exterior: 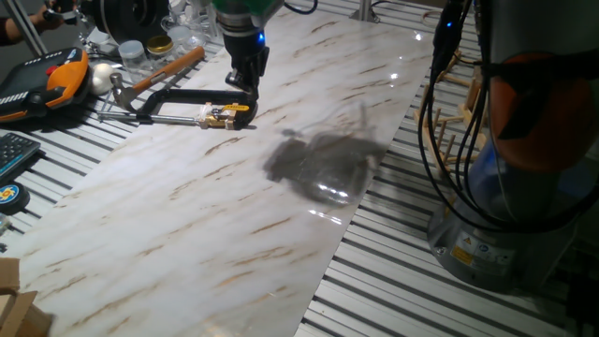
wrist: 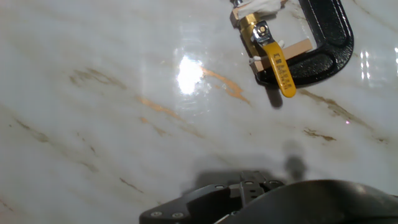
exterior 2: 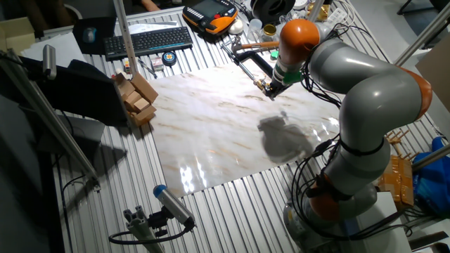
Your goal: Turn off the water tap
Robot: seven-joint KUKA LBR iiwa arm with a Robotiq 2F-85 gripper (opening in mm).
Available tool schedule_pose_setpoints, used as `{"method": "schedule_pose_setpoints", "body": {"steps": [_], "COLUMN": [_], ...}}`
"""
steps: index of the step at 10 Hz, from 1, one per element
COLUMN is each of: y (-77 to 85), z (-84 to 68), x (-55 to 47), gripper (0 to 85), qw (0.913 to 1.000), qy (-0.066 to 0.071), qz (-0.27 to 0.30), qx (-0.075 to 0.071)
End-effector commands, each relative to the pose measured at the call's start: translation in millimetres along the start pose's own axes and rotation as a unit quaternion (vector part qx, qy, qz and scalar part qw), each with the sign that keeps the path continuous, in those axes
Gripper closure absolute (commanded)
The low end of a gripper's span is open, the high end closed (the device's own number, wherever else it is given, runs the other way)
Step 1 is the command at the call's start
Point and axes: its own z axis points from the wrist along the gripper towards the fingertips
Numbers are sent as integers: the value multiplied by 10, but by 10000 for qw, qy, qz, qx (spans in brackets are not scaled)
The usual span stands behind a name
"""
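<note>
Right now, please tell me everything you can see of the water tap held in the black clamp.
The water tap is a small brass-coloured valve with a flat yellow lever handle bearing dark lettering. It is held in the mouth of a black C-clamp, with a pale wooden piece beside it, and the lever sticks out over the clamp's lower arm. The clamp lies flat on the marbled board near its far edge. The gripper hovers well clear of the tap, not touching it.

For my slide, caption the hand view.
Small brass water tap with yellow lever, held in a black C-clamp on the marble-patterned tabletop.
</note>
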Motion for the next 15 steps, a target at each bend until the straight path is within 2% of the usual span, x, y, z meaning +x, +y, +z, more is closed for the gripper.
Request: {"method": "schedule_pose_setpoints", "body": {"steps": [1, 5, 10, 14, 15], "y": [1, -3, -32, -32, -32], "z": [12, 118, 134, 143, 143], "x": [-1, -10, -7, -11, -11], "gripper": [850, 850, 850, 850, 850], "qw": [10000, 9998, 9997, 9994, 9993], "qy": [9, -89, -49, -239, -182], "qz": [18, -124, -160, -139, -126], "qx": [-34, -91, -150, -194, -300]}}
